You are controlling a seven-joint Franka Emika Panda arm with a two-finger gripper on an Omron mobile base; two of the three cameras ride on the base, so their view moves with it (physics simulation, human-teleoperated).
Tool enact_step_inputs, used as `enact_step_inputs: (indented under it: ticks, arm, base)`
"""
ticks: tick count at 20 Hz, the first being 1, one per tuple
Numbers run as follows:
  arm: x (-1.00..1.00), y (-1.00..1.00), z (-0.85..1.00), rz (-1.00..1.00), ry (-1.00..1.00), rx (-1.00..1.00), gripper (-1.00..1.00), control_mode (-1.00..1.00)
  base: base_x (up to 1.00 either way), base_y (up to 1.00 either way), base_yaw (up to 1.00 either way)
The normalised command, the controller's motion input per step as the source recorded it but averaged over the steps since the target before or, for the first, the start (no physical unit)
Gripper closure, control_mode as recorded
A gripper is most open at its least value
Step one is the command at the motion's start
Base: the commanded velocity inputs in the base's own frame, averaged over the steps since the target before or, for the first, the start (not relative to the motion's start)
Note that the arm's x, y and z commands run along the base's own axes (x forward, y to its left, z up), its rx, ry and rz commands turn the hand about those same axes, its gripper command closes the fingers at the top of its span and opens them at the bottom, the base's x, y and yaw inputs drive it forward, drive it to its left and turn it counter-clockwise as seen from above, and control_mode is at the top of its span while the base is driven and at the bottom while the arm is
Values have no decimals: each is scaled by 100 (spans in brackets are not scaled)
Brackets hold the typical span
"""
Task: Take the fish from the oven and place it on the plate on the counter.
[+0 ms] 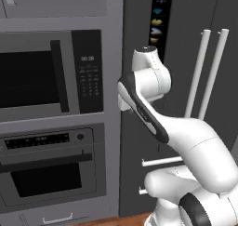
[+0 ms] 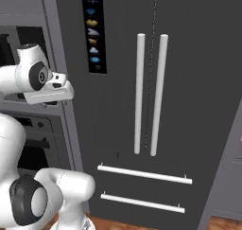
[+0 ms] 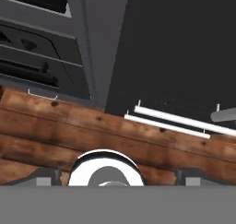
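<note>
I see a tall dark matte fridge with long round white bar handles and a strip of small coloured icons, and left of it a grey column with a microwave, whose keypad display I can't read, above the oven, its door shut behind a flat horizontal bar handle. My glossy white arm is folded upright before the fridge. The hand points down at knotty reddish floor planks, gripper fingertips spread wide with nothing between them; I can't see the fish.

Base views face forward, close, sharing fridge and oven; hand view looks down at floor.
</note>
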Motion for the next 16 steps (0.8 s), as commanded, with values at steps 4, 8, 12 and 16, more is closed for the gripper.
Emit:
enact_step_inputs:
  ticks: [4,8,12,16]
  arm:
    - [-8,100,-16,10,0,-17,-100,-100]
    - [-9,90,-17,9,0,-10,-100,-100]
    - [-8,85,-14,7,0,-10,-100,-100]
    - [0,87,-17,5,0,-9,-100,-100]
  base:
    - [0,0,0]
    - [0,0,0]
    - [0,0,0]
    - [0,0,0]
